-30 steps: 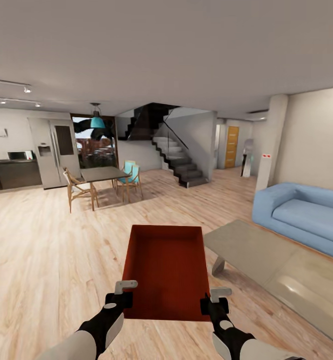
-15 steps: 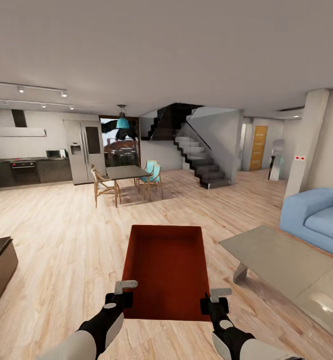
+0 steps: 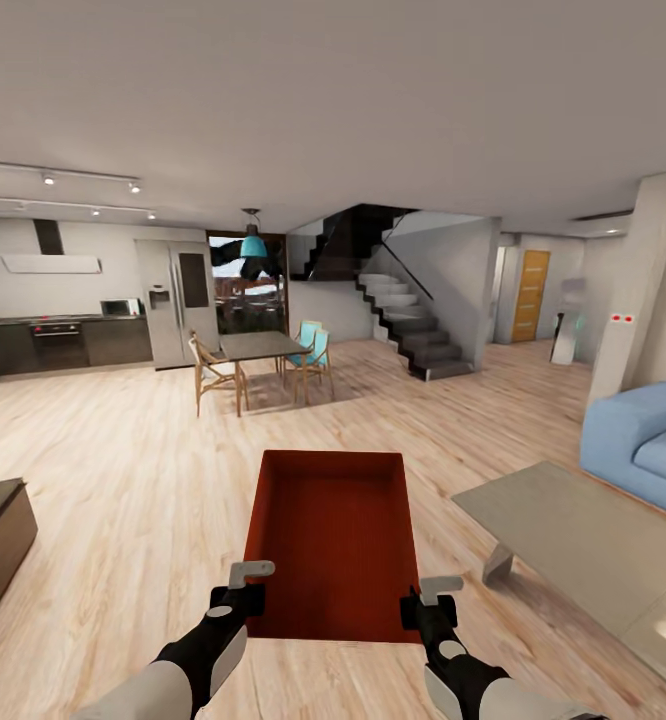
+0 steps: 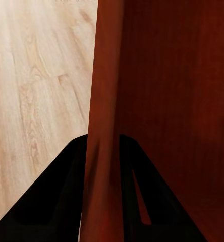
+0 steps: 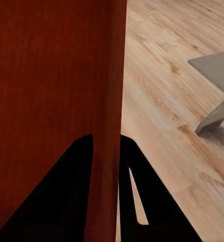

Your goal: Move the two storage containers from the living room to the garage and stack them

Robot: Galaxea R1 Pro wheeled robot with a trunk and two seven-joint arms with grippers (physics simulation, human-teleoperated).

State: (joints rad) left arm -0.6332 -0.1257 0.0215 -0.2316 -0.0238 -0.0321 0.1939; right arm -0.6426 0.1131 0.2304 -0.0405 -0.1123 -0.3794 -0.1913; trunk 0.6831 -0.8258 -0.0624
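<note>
**Carrying one orange-red bin across the living room**

We hold an orange-red, shallow rectangular storage container point(image 3: 333, 540) out in front of us, level above the light wood plank floor point(image 3: 123, 480). Our left gripper point(image 3: 241, 588) pinches the container's left wall near the near corner, one dark finger on each side of the thin wall, as the left wrist view shows point(image 4: 99, 166). Our right gripper point(image 3: 428, 598) clamps the right wall the same way point(image 5: 108, 166). Just right of the container stands a low grey rectangular coffee table point(image 3: 573, 535), with a light blue sofa point(image 3: 648, 445) beyond it. Farther off are a dark dining table with wooden chairs point(image 3: 258, 350), a grey staircase point(image 3: 413, 325) and a steel refrigerator point(image 3: 178, 300).
</note>
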